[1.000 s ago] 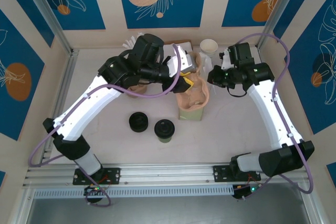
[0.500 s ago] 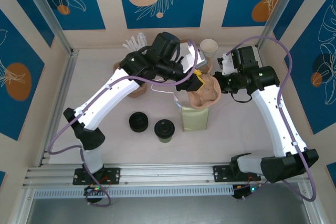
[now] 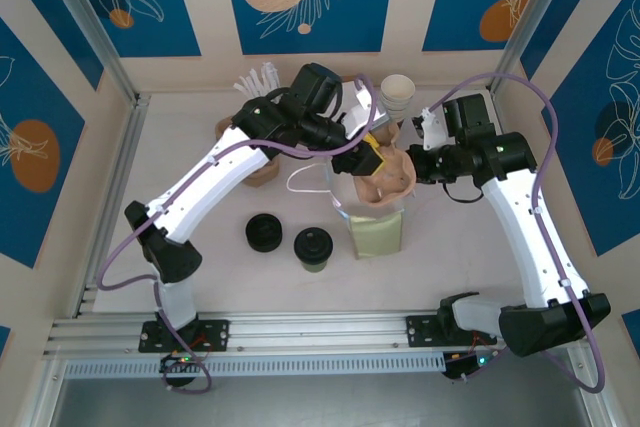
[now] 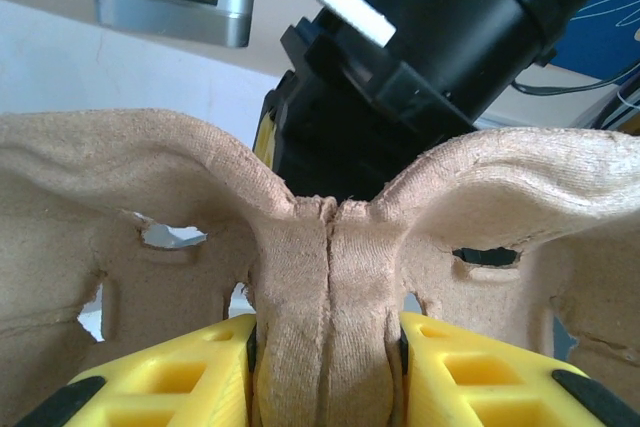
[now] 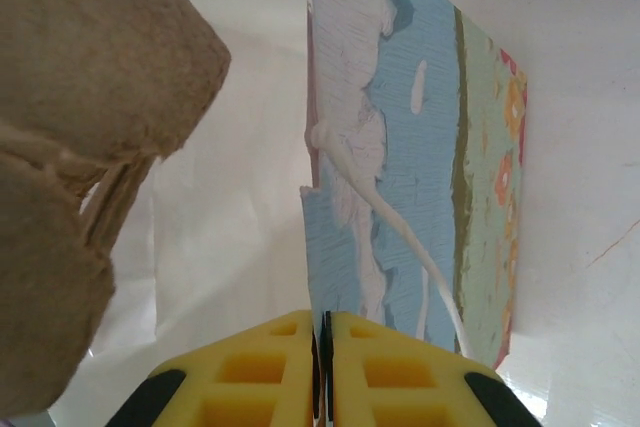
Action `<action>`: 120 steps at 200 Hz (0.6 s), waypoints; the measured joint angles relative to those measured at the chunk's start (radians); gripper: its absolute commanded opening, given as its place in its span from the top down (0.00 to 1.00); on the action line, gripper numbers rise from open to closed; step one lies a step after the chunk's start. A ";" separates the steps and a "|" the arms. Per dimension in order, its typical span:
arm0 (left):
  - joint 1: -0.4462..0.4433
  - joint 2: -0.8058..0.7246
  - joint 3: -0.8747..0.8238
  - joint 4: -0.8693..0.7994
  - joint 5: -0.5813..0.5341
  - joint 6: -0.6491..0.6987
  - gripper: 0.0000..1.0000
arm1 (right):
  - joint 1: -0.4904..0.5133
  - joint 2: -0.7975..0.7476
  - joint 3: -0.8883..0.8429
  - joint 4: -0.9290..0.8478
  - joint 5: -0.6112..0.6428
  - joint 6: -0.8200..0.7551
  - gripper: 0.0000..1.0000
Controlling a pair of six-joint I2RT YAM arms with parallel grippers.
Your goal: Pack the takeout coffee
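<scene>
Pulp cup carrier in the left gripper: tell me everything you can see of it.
The pulp carrier is tan moulded fibre, rough, with rounded cup wells either side of a raised central ridge that has a seam down it. Its wells look empty. The left gripper pinches that ridge between yellow fingers, holding it off the table over the open top of the bag. Whether it touches the bag is unclear.
</scene>
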 measured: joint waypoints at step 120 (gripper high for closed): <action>0.029 0.000 -0.071 -0.003 0.024 -0.006 0.63 | -0.006 0.000 -0.012 0.000 0.008 -0.022 0.87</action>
